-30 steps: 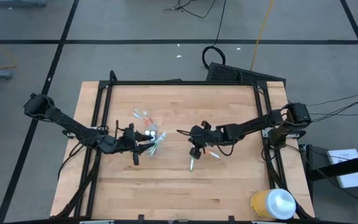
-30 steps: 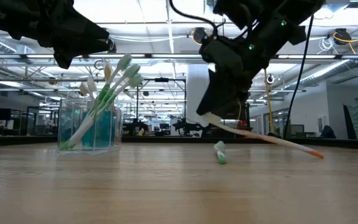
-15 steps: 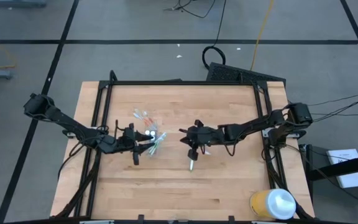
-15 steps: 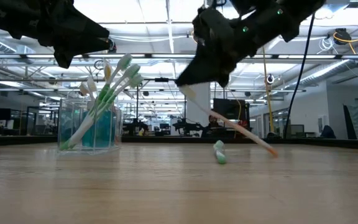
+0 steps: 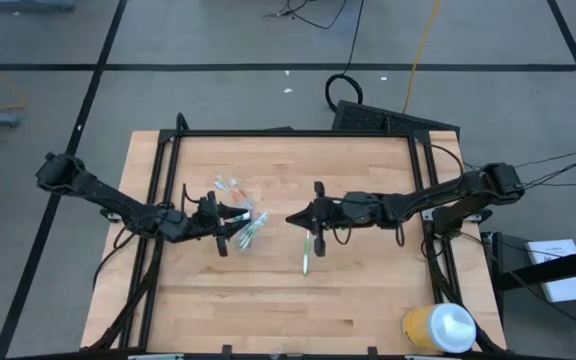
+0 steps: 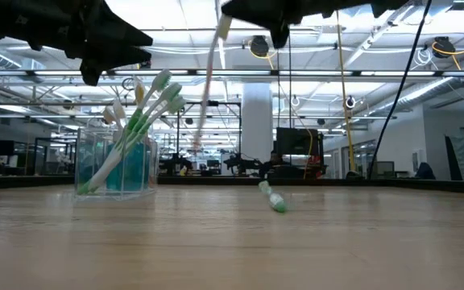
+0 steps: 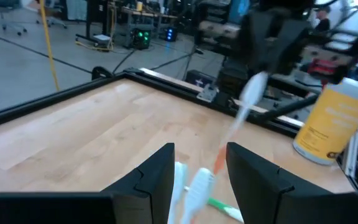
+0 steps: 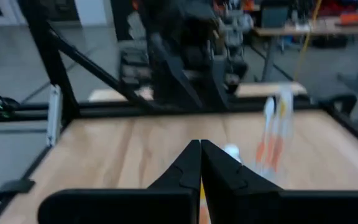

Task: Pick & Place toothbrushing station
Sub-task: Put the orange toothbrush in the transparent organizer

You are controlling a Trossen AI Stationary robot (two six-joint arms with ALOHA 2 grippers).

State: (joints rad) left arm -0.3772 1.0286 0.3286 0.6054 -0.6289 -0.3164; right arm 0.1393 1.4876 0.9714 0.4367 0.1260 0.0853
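From above, the worktop (image 5: 368,300) carries a clear cup (image 5: 236,207) toward its left edge, bristling with toothbrushes (image 5: 251,229). The left gripper (image 5: 230,220) hovers right at the cup, its fingers spread apart with nothing between them. Near the centre, the right gripper (image 5: 313,222) is pressed together on an orange toothbrush, and a green toothbrush (image 5: 307,262) lies flat just in front of it. A yellow container (image 5: 436,327) stands at the near right corner.

At table height, the cup (image 6: 118,166) stands upright near the left edge, blue tubes (image 6: 138,165) inside it, green and white brushes (image 6: 153,103) fanning out above its rim. The orange toothbrush (image 6: 209,74) hangs nearly upright from the right gripper (image 6: 252,12), clear of the wood. The green toothbrush (image 6: 271,197) rests on the worktop.

The left wrist camera shows its own fingers (image 7: 157,171) parted, with the held toothbrush (image 7: 244,106) dangling beyond and the yellow container (image 7: 331,121) behind.

The right wrist camera shows its fingers (image 8: 185,171) closed together.
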